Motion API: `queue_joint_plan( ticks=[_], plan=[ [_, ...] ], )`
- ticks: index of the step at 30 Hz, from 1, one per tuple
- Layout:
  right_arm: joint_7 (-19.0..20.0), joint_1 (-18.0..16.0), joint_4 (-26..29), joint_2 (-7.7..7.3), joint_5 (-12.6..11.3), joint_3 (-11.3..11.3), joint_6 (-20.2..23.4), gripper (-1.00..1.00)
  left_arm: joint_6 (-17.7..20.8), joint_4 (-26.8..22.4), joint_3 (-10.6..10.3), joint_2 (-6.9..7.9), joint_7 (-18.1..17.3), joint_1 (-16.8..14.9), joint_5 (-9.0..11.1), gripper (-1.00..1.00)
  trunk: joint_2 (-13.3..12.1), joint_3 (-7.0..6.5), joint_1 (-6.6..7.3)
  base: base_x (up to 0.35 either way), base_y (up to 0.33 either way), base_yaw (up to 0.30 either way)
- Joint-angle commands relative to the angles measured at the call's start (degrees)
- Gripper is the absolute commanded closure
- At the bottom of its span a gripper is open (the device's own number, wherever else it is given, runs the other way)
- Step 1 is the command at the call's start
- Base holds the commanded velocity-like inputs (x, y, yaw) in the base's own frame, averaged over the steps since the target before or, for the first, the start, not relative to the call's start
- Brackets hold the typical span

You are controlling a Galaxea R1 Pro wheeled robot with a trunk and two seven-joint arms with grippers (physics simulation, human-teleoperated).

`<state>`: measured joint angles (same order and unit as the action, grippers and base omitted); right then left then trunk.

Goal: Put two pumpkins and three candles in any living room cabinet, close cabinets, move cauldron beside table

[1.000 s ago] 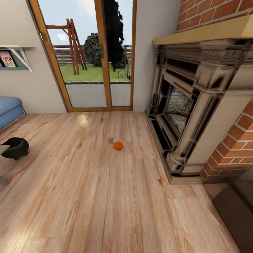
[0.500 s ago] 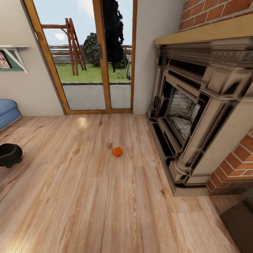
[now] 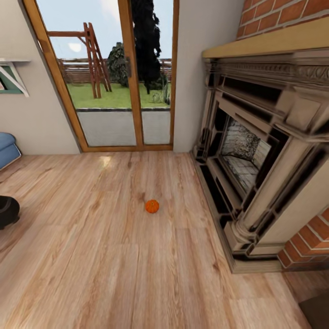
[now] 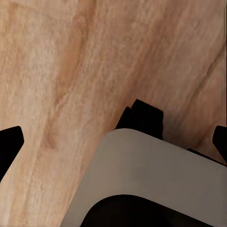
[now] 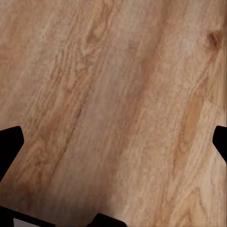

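Wood-plank flooring covers most of my head view. I note one pumpkin, small and orange, sitting alone on the floor near the centre of the frame, well apart from everything else. An ornate grey fireplace with red brick takes up the right side. Glass doors in a wood frame stand at upper centre, with lawn and a wooden play structure seen through them. At the left edge, mid-height, I see part of a dark rounded vessel on the floor, likely the cauldron, and above it a slice of blue upholstery.

Left wrist view: the left gripper looks down at the floor, its dark fingers at the two side edges of the frame, spread wide with nothing between them. A pale grey rounded body with black parts fills the lower centre; I cannot identify it.

Right wrist view: the right gripper likewise has its fingers released, spread to the frame edges over bare planks.
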<state>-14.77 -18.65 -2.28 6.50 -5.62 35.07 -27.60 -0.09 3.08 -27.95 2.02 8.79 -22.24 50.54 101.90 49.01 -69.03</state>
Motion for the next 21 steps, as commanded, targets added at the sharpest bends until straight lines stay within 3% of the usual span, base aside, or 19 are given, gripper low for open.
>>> queue_joint_plan(
  ticks=[1,21],
  plan=[
    [0.00,0.01,0.00,0.00,0.00,0.00,0.00,-1.00,0.00,0.00,0.00,0.00,0.00,0.00,0.00,-1.00,0.00,0.00,0.00,0.330,0.000,0.000],
    [0.00,0.02,0.00,0.00,0.00,0.00,0.01,-1.00,0.04,0.00,0.00,0.09,0.00,0.00,0.00,-1.00,0.00,0.00,0.00,0.330,0.037,0.000]
  ],
)
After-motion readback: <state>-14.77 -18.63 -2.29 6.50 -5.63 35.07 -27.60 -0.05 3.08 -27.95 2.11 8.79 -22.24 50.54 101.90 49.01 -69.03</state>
